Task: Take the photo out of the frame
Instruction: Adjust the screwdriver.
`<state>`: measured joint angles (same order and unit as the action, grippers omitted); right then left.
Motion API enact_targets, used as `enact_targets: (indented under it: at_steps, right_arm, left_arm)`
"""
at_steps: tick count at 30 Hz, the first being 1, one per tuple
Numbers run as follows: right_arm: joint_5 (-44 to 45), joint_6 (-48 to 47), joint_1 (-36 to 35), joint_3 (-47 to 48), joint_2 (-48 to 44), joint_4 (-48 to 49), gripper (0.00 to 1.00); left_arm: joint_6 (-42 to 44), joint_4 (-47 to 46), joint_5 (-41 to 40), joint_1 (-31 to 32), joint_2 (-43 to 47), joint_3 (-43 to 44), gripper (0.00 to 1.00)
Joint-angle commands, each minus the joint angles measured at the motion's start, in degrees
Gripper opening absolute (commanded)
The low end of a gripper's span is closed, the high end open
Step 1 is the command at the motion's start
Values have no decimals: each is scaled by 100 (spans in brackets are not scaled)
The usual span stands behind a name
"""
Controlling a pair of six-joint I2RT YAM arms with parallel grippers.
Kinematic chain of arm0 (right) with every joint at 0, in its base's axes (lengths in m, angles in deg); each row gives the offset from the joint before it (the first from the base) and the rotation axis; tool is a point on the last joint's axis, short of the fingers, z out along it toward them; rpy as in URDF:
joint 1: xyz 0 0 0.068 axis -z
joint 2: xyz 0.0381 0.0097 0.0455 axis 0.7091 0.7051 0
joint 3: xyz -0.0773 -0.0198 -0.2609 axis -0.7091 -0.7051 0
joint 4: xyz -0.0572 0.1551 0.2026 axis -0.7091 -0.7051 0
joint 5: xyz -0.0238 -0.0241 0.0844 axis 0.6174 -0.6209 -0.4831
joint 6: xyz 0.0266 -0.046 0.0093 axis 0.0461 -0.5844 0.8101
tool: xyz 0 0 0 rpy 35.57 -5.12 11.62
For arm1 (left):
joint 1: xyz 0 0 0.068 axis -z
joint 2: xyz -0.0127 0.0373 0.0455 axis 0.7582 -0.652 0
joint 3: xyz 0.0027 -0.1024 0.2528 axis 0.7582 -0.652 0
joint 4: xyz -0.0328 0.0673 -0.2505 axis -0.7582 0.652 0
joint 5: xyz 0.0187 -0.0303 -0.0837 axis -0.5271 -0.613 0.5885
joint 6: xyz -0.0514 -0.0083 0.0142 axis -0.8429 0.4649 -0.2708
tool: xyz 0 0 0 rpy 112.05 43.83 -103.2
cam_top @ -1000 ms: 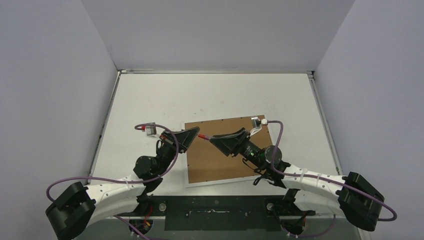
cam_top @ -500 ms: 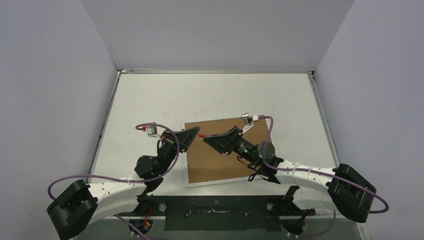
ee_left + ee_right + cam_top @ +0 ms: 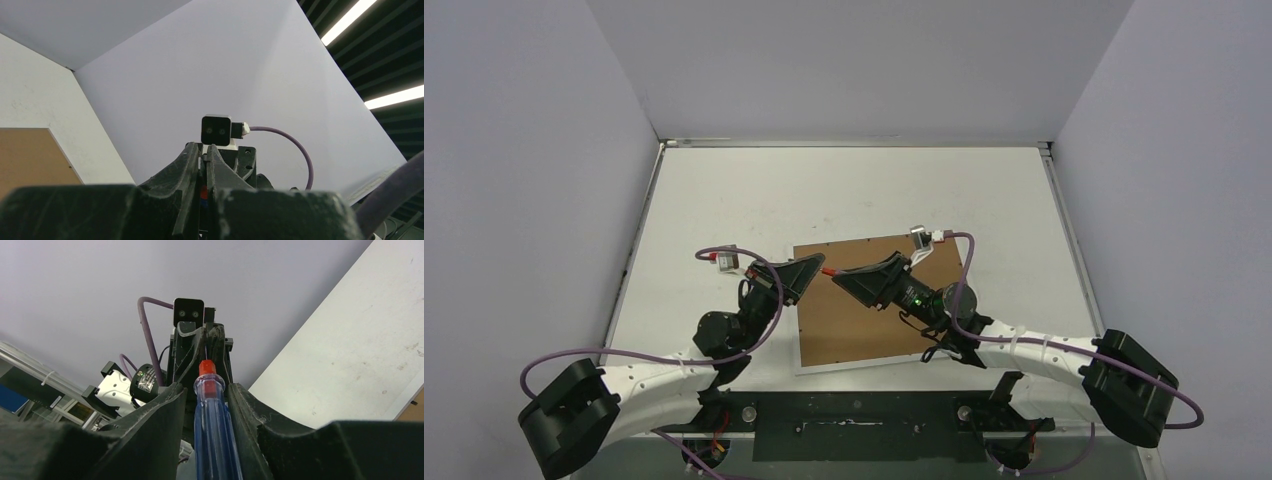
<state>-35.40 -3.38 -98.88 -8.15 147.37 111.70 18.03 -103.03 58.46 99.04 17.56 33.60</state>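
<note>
Frame (image 3: 849, 335) lies back-up at centre of desk (image 3: 724, 200) near edge, photo hidden beneath; stiff, flat, probably fragile-fronted, best pried at the back's edge; left pincer (image 3: 816, 268) clamps screwdriver (image 3: 212, 435) shaft, right pincer (image 3: 844, 278) is still closing around its handle.

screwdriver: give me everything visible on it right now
Small screwdriver with a clear blue plastic handle and a red collar at its front end. It is held in the air between the two arms, above the brown-backed, white-edged picture frame. The right claw is still closing on the handle from both sides. The left claw is shut on the end beyond the collar. The shaft and tip are hidden.
</note>
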Motion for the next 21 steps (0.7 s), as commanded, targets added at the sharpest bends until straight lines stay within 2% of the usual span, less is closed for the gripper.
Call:
enact_targets:
  at_steps: [1, 4, 9, 11, 12, 13, 16, 19, 21]
  right_arm:
    - [29, -83, 17, 101, -207, 334, 33]
    - [25, -83, 19, 94, -212, 314, 28]
    - [5, -118, 23, 115, -243, 114, 0]
    - [29, -200, 19, 139, -323, -100, 0]
    - [76, -225, 25, 152, -394, -266, 0]
    - [155, -273, 37, 170, -553, -587, 0]
    - [441, -514, 141, 252, -1038, -1948, 0]
    - [423, -670, 459, 255, -1492, -2972, 0]
    - [267, -668, 770, 289, -1699, -3654, 0]
  left_arm:
    - [-14, -395, 35, 21, -113, 95, 0]
    - [-42, -440, 39, 33, -183, 108, 0]
    - [-58, -435, 28, 46, -211, 90, 0]
    - [-102, -326, 28, 39, -182, 83, 0]
    - [-133, -168, 13, 38, -113, 77, 6]
    - [-103, 88, -4, 37, -22, 79, 24]
    - [-4, 1219, -32, -33, 595, 32, 51]
    - [177, 3650, 84, -202, 1655, 319, 65]
    - [435, 5293, -41, -248, 2385, 577, 69]
